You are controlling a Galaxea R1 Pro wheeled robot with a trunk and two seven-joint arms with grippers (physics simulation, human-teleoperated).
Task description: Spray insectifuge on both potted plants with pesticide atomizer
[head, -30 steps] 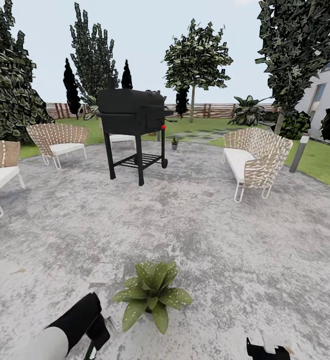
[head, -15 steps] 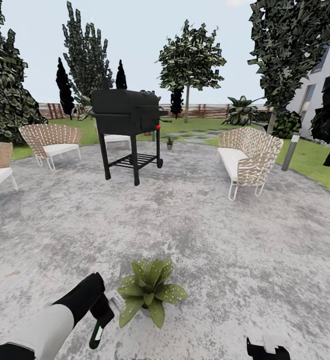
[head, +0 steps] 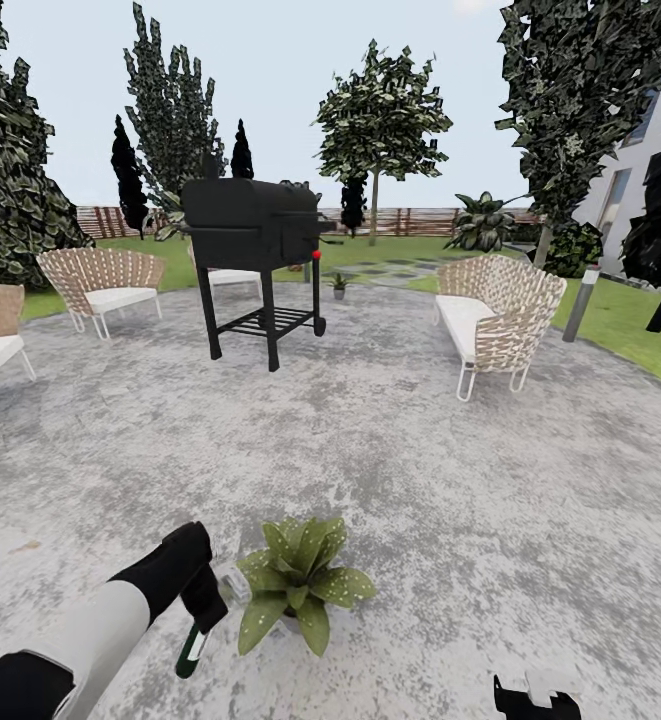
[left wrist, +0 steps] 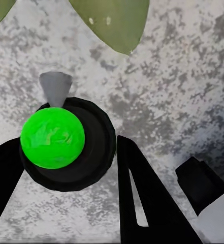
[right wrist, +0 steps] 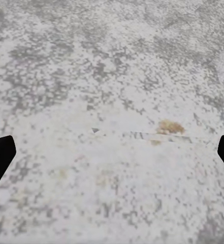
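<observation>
Left gripper (head: 202,612) is clamping the pesticide atomizer (head: 192,650) low in the head view, at about seven o'clock from the frame's centre, with the bottle's green-and-white body hanging below the black fingers. In the left wrist view the same gripper (left wrist: 66,168) is closing its two dark fingers on either side of the atomizer's round black cap and bright green top (left wrist: 53,136), with a pale nozzle pointing toward a broad leaf. The nearer potted plant (head: 296,582) is sitting on the grey speckled paving (head: 450,470) just beside the atomizer, at roughly three o'clock from it, and whitish specks of insectifuge (head: 342,578) are dotting its leaves. The second potted plant (head: 339,286) is standing far off at twelve o'clock, beyond the black grill (head: 255,250), near the lawn's edge. Right gripper (head: 535,700) is showing at the bottom edge at five o'clock; in the right wrist view its fingertips (right wrist: 1,157) are sitting far apart over bare paving, holding nothing. Wicker chairs (head: 498,320) are ringing the paving.
</observation>
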